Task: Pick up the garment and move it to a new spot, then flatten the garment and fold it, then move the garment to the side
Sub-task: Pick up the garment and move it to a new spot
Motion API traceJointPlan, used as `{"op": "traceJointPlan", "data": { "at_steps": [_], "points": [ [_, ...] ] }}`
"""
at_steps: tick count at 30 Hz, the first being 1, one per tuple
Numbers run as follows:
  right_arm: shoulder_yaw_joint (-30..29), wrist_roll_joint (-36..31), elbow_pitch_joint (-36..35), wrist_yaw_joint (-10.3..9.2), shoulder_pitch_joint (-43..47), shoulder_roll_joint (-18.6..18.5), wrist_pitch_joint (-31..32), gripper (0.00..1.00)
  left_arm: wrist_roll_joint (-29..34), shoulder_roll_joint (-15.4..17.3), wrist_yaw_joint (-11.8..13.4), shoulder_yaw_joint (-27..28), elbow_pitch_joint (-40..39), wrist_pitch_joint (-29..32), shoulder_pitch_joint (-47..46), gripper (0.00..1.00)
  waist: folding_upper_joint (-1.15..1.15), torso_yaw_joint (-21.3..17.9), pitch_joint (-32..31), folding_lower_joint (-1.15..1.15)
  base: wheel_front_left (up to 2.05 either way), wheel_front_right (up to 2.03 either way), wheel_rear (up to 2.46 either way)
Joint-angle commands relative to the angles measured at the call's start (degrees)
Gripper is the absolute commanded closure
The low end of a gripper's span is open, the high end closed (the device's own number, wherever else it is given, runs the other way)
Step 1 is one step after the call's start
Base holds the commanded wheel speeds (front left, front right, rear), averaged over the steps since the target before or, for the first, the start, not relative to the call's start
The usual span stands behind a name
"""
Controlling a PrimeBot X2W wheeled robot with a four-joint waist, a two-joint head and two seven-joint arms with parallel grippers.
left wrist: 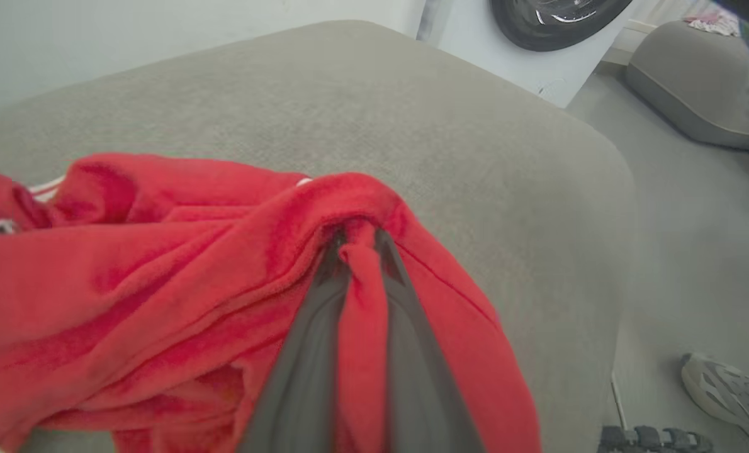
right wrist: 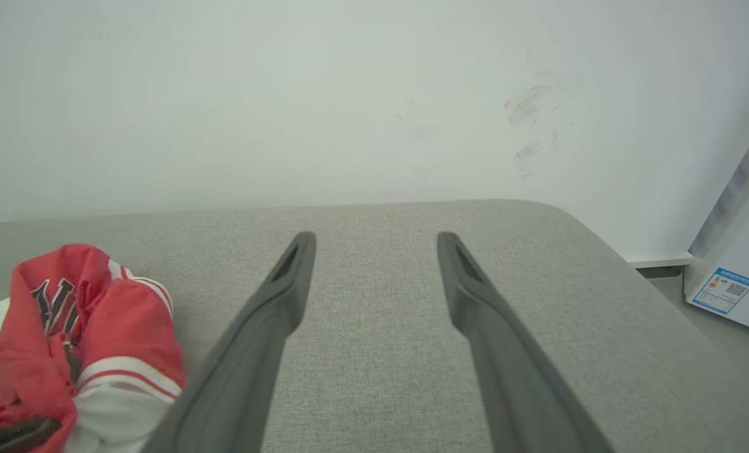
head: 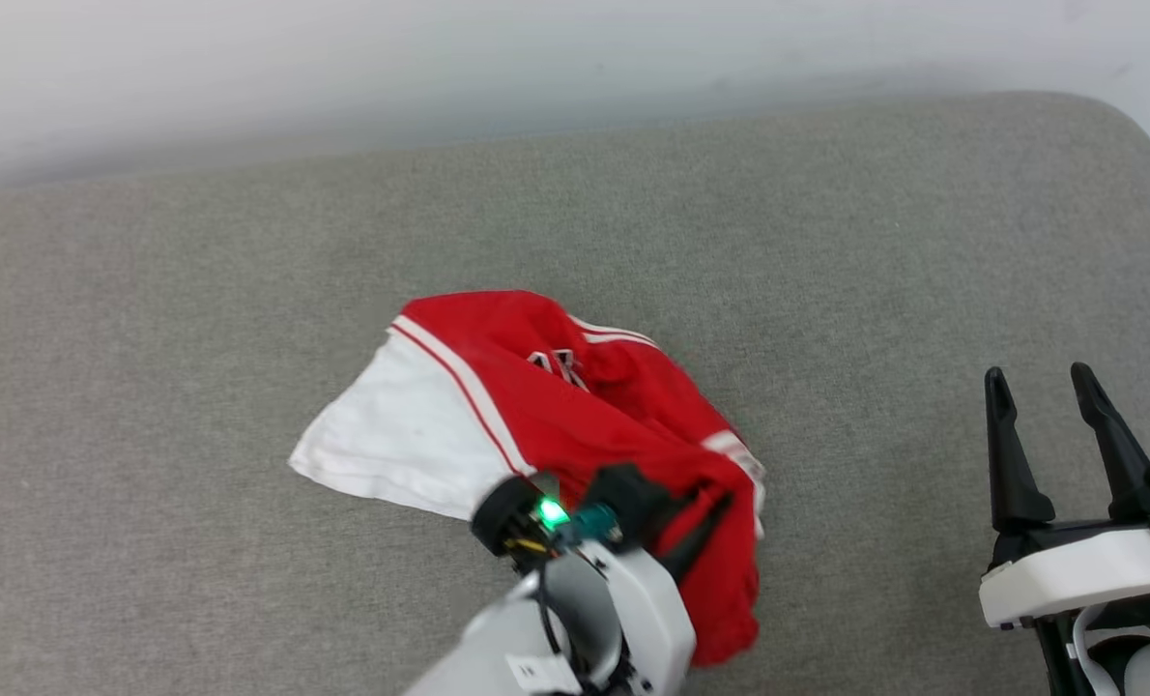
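One pinched fold of the garment (head: 536,406) is being held by the left gripper (left wrist: 357,242), whose fingers are being pressed together on a ridge of red cloth. The rest of the shirt is lying crumpled near the middle of the grey cushion (head: 826,193), with a white sleeve (head: 382,454) spread toward the robot's left and part of the lettering showing on top.

Judged from this, the pick-up for the move to a new spot is over and the cloth is about to be let go. For the release to go well, a full opening of the fingers is being called for before the hand is drawn away, since a thin ridge is being gripped and the soft fabric could be dragged along. The hand is best drawn back clear of the hem and sleeve, so that nothing is being bunched as it leaves.

The right gripper (head: 1039,377) is being held with its fingers wide apart and nothing between them, well apart from the garment on the robot's right. It could be brought in for the flattening.
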Motion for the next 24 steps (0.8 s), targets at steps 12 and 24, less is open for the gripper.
{"op": "traceJointPlan", "data": {
  "at_steps": [12,24],
  "points": [
    [0.1,-0.6,1.7,-0.03,-1.6,0.0,-0.9,0.00,-1.5,-0.3,-0.3,-10.0,-1.1,-0.9,2.9,0.00,0.00,1.5,0.6,0.00,0.00,0.00,0.00],
    [0.1,-1.5,0.5,-0.03,1.8,0.0,1.6,0.00,-3.1,0.7,6.9,-2.4,-5.4,-11.3,5.7,0.00,0.00,4.2,-5.5,0.00,0.00,0.00,0.00]
  ]
}}
